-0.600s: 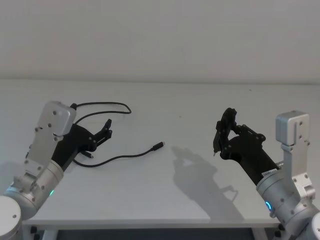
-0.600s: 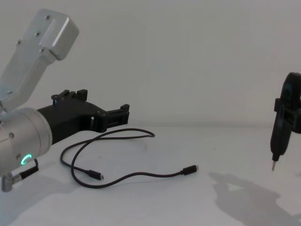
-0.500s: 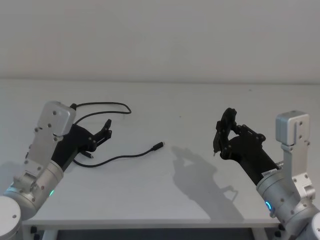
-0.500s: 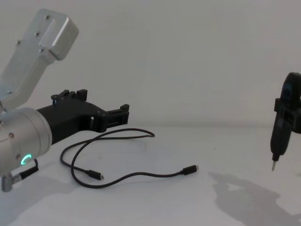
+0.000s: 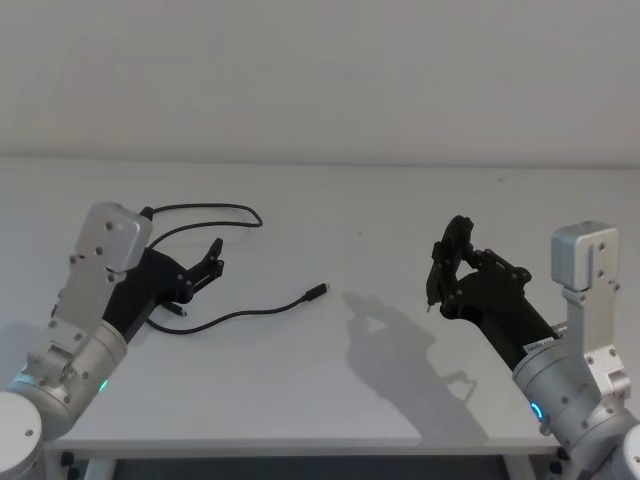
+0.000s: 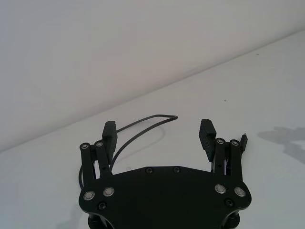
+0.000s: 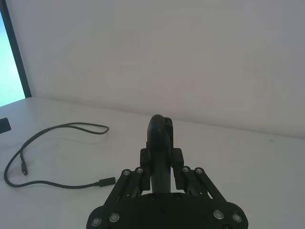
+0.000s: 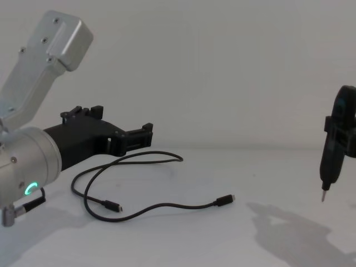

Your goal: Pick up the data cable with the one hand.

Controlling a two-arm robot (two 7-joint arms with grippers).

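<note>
The left gripper [image 5: 214, 257] hovers with its jaws spread just above the data cable [image 5: 240, 314], which lies looped on the tabletop's [image 5: 380, 220] left side, while the right gripper [image 5: 447, 268] hangs well apart, clamped on a slim pin-tipped tool [image 8: 328, 167].

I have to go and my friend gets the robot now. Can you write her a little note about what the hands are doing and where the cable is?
Left hand: open and holding nothing. It hovers low over the left side of the table, just above the cable's loop.
Right hand: shut, raised over the right side, well away from the cable.
Data cable: lying loose on the table, partly under the left hand, with one plug pointing toward the middle.
Done: the left hand is lined up near the cable.
Left: lower it, close on the cable and lift.
</note>
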